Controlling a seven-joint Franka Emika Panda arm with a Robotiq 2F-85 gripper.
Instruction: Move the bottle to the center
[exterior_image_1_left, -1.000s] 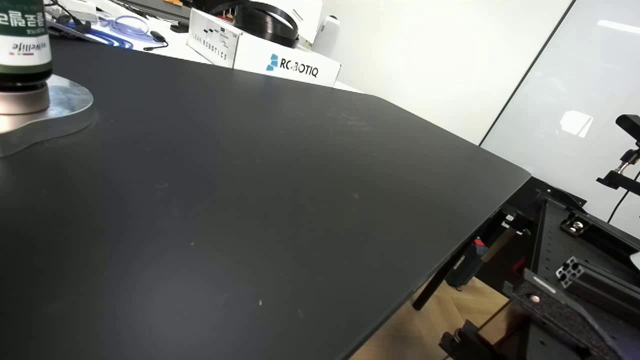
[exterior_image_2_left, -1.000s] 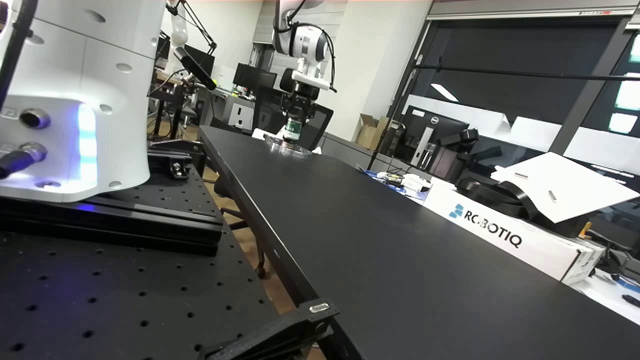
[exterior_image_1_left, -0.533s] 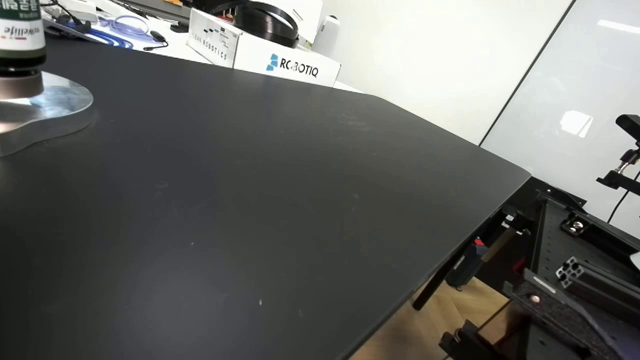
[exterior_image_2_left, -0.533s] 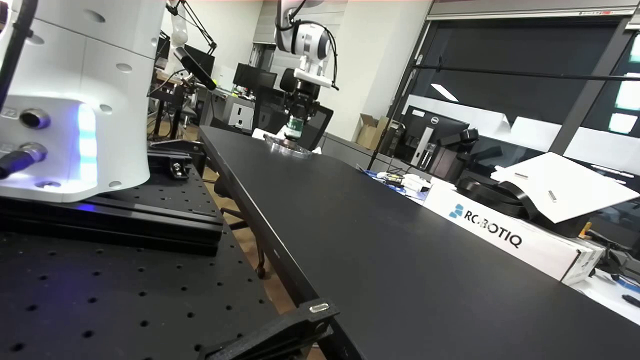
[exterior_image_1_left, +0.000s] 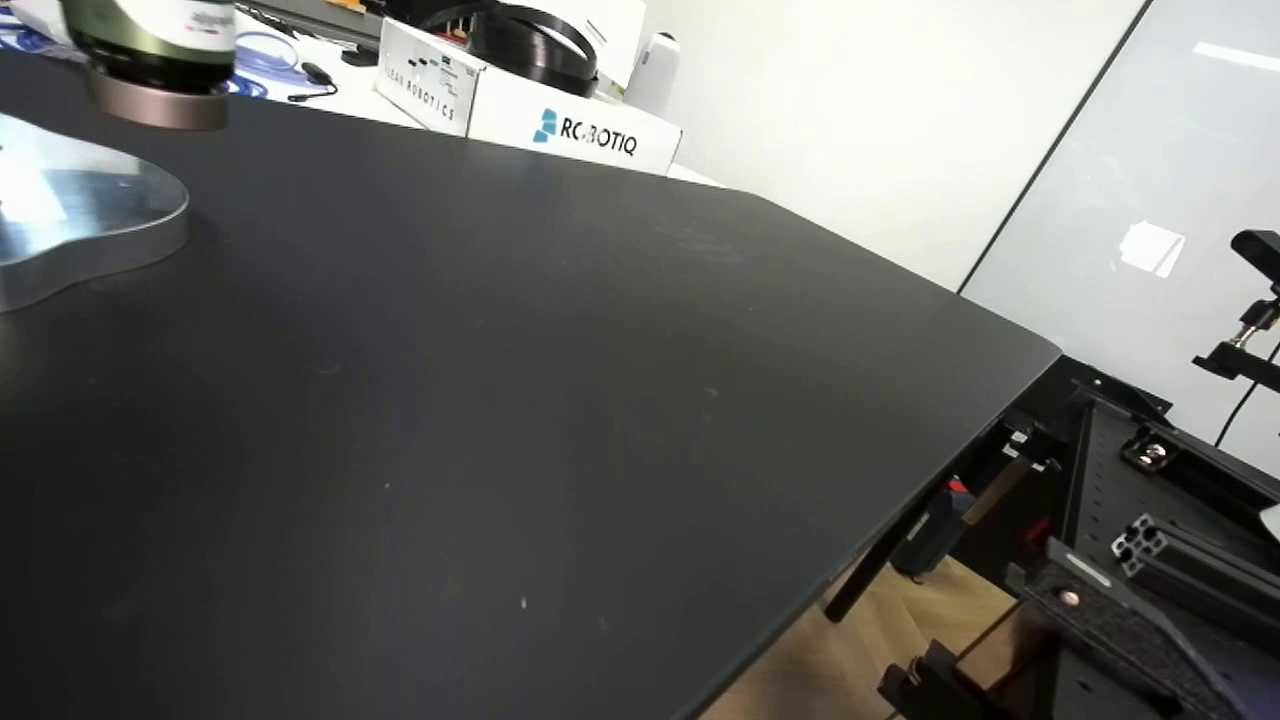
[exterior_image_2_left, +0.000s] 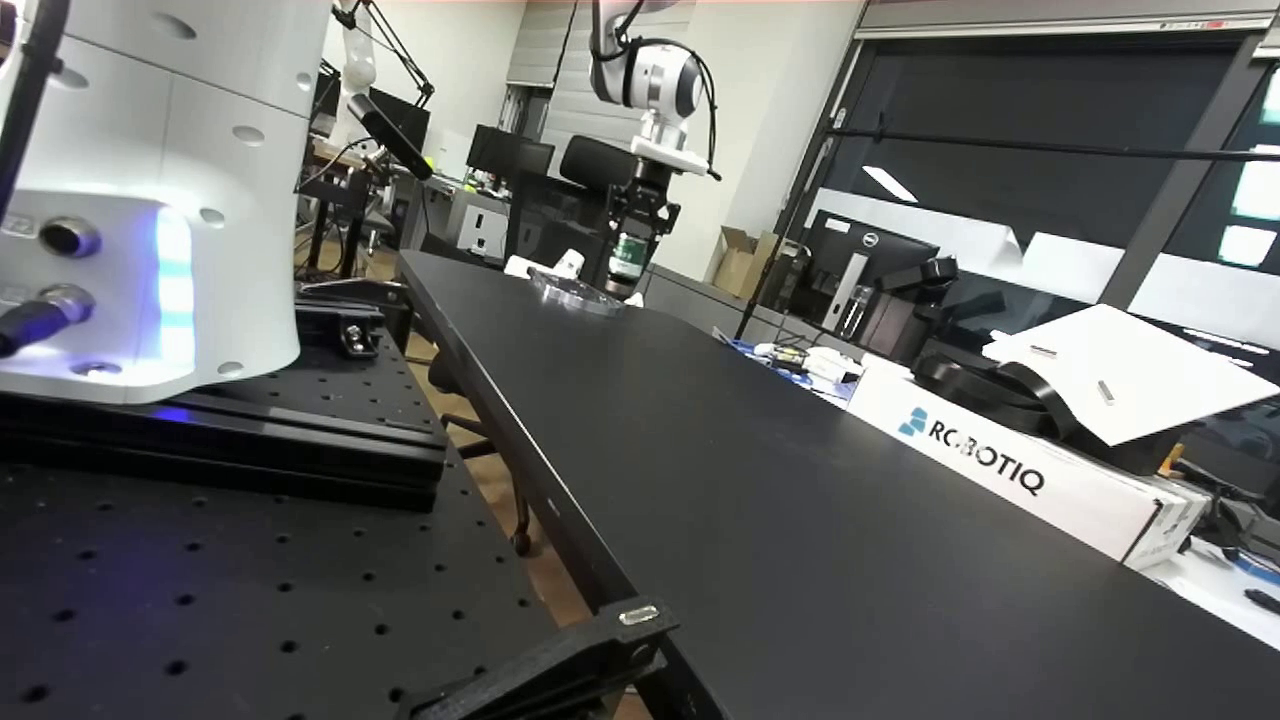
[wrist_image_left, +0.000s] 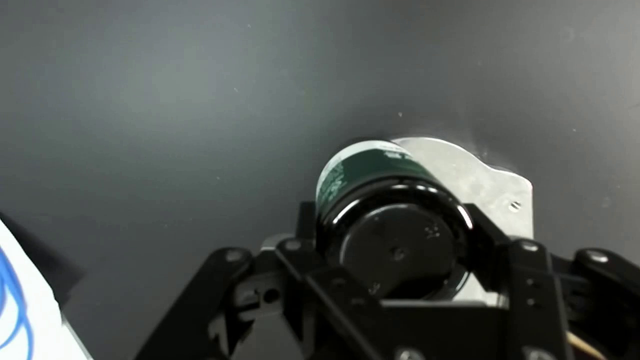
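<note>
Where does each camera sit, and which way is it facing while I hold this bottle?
Exterior view: apparently near the metal plate, facing across the table toward the white box; no robot parts clearly visible.
Exterior view: beside the robot's white base, facing along the table; base and distant arm, with jaws, show.
Wrist view: just above the jaws, looking down past the upside-down bottle at plate and table; the jaws show, shut on the bottle.
Both exterior views share table, box, plate and bottle, seemingly from opposite ends.
</note>
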